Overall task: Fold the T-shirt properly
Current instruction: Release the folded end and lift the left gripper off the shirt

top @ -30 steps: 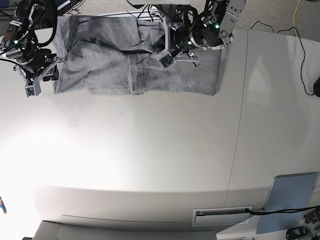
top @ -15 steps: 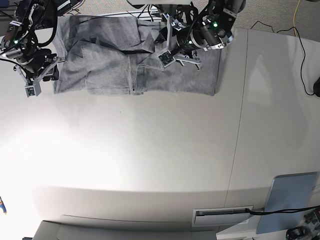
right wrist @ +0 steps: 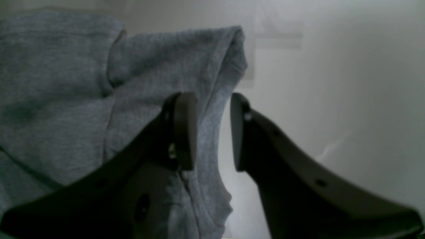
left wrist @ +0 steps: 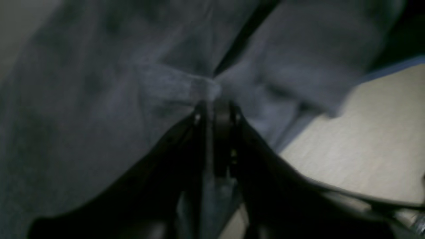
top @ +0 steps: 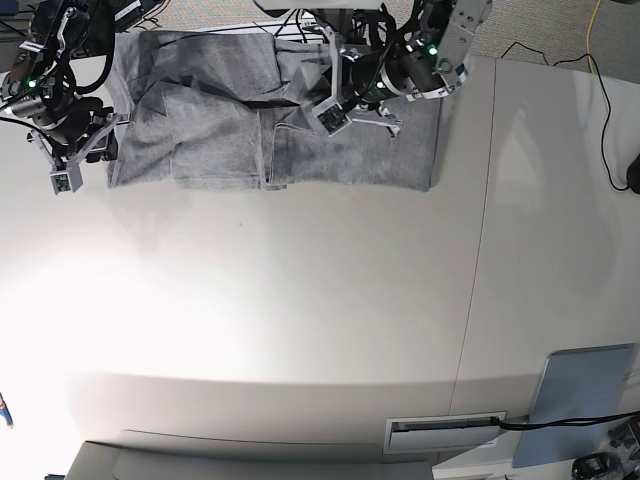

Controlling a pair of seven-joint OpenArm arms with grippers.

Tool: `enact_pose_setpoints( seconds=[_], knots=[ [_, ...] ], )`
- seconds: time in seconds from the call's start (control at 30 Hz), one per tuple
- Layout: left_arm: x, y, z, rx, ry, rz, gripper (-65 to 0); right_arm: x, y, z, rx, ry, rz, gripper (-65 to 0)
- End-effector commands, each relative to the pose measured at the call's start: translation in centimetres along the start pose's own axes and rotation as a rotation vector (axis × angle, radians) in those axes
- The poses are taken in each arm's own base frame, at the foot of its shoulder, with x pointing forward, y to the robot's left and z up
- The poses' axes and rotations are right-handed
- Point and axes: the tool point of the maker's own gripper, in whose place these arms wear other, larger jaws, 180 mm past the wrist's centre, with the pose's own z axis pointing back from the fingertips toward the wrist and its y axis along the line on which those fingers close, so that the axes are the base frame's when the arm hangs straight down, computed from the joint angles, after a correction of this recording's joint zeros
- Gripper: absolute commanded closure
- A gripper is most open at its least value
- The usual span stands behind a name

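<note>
The grey T-shirt (top: 220, 140) lies partly folded along the table's far edge, with creased flaps near its middle. In the base view my left gripper (top: 330, 118) sits on the shirt's upper middle. The left wrist view shows this gripper (left wrist: 214, 109) shut on a raised pinch of the T-shirt (left wrist: 99, 116). My right gripper (top: 63, 180) hovers at the shirt's left edge. Its fingers (right wrist: 184, 129) stand open, and a folded hem of the T-shirt (right wrist: 66, 83) runs beneath the gap, not gripped.
A light-blue flat panel (top: 578, 400) lies at the near right corner beside a white slotted fixture (top: 445, 432). A black cable (top: 606, 110) trails on the table's right part. A seam (top: 478, 260) divides the white tabletop.
My left gripper opened above the shirt's middle fold, then closed on the cloth, shifting slightly. The right arm has stayed put.
</note>
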Motion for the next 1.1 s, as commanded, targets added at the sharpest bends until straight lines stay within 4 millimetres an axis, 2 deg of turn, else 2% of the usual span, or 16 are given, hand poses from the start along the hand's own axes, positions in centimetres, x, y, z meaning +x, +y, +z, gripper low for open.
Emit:
enact_pose_setpoints(
  seconds=[0.0, 0.13, 0.3, 0.5, 0.6, 0.83, 0.93, 1.07],
  knots=[
    [2.1, -0.5, 0.6, -0.019, -0.08, -0.005, -4.1, 1.0, -0.7, 0.5, -0.024, -0.03, 0.024, -18.0],
    [4.1, -2.2, 1.4, -0.107, -0.165, 0.016, -4.1, 0.7, -1.1, 0.5, -0.048, -0.017, 0.034, -18.0],
    [4.1, -4.5, 1.8, -0.233, -0.177, -0.018, -4.4, 0.7, -1.1, 0.5, -0.047, -0.017, 0.034, -18.0],
    [4.2, -6.1, 2.2, -0.323, -0.183, -0.027, -16.1, 0.7, -1.1, 0.5, -0.047, -0.017, 0.034, -18.0],
    [4.4, -6.6, 2.5, -0.35, -0.199, -0.029, -19.1, 0.7, -1.1, 0.5, -0.047, -0.017, 0.034, -18.1],
    [3.9, -5.2, 2.0, -0.282, -0.155, -0.08, -19.2, 0.7, -1.1, 0.5, -0.047, -0.016, 0.034, -18.0],
    [3.1, -3.5, 1.5, -0.198, -0.099, -0.109, -19.2, 0.6, -1.1, 0.5, -0.047, -0.01, 0.034, -18.0],
    [3.0, -0.4, 1.7, -0.073, -0.099, -0.056, -19.2, 0.2, -0.9, 0.5, -0.032, 0.011, 0.025, -18.1]
  ],
)
